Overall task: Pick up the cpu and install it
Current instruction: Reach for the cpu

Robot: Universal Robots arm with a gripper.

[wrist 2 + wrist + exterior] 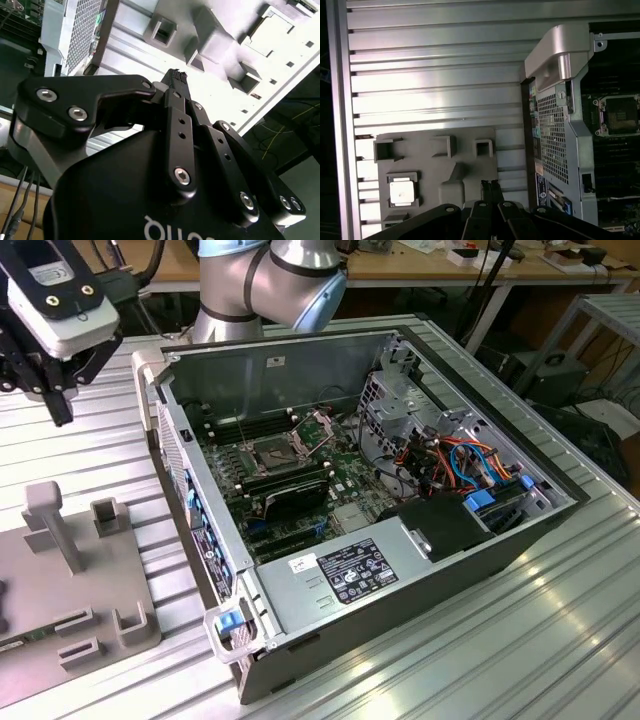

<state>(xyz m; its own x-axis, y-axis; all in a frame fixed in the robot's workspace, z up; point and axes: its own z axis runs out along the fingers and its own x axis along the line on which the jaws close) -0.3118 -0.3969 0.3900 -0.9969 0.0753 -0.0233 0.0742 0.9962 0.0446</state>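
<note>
The cpu (pixel 401 192) is a small square chip with a grey metallic face. It lies flat in a pocket of the grey holder plate (pixel 435 165) on the ribbed table, beside the open computer case. My gripper (pixel 490 186) hangs above this plate, off to one side of the cpu and not touching it. Its two thin fingers are pressed together with nothing between them. In the exterior view the gripper (pixel 60 408) is high at the far left, above the holder plate (pixel 90 580). The board's socket (pixel 272 452) stands with its frame lifted, and the first wrist view shows the same socket (pixel 620 114).
The open case (pixel 400 570) fills the middle of the table, with cables, a drive cage and black memory sticks (pixel 285 480) inside. Its handle corner (pixel 560 55) stands close to the holder plate. Upright pegs and blocks (pixel 50 520) rise from the plate.
</note>
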